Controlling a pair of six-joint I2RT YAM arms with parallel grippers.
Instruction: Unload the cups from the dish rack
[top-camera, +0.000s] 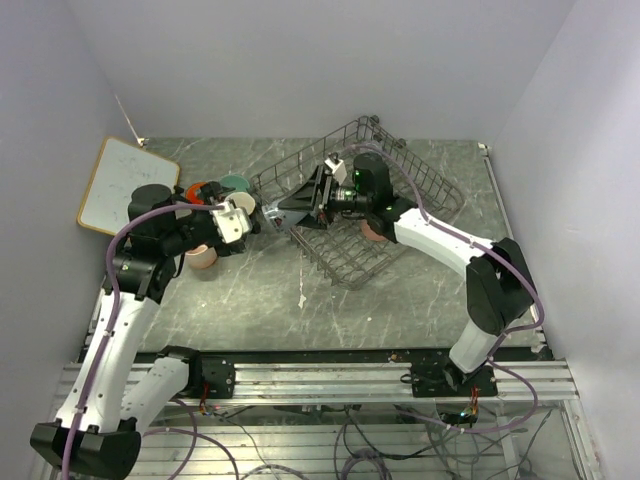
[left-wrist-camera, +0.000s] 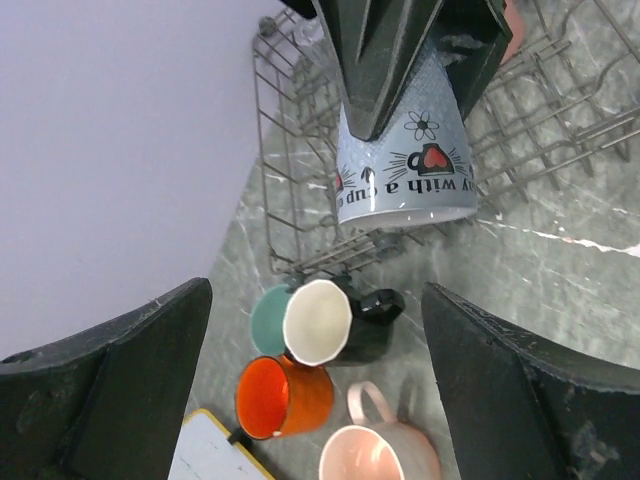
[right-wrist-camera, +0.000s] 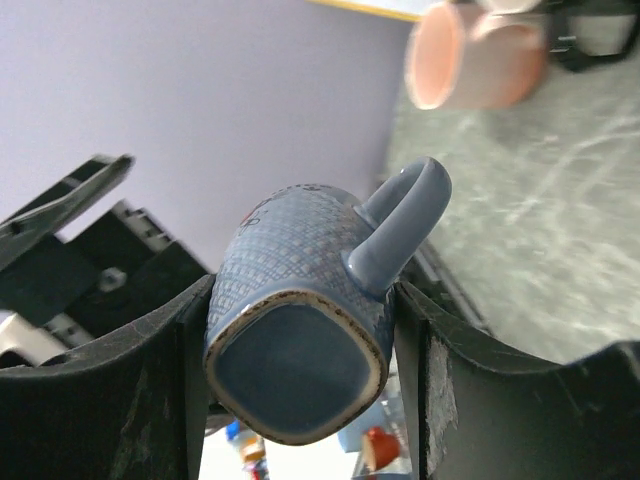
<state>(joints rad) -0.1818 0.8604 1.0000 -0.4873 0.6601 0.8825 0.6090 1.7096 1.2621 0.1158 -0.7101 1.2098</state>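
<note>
Right gripper (right-wrist-camera: 300, 385) is clamped on the grey-blue cup (left-wrist-camera: 405, 160), hanging over the dish rack's (top-camera: 345, 255) left edge. Left gripper (left-wrist-camera: 315, 300) gapes empty. We fear the tilted cup could slip and strike the black mug (left-wrist-camera: 350, 322) just left.

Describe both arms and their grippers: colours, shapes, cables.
Both the left arm and right arm have white links with black joint housings. A mauve cable loops along each. The left gripper and right gripper are black, with broad wedge-shaped fingers; white blocks sit at the wrists. Green lights glow near the right wrist.
</note>
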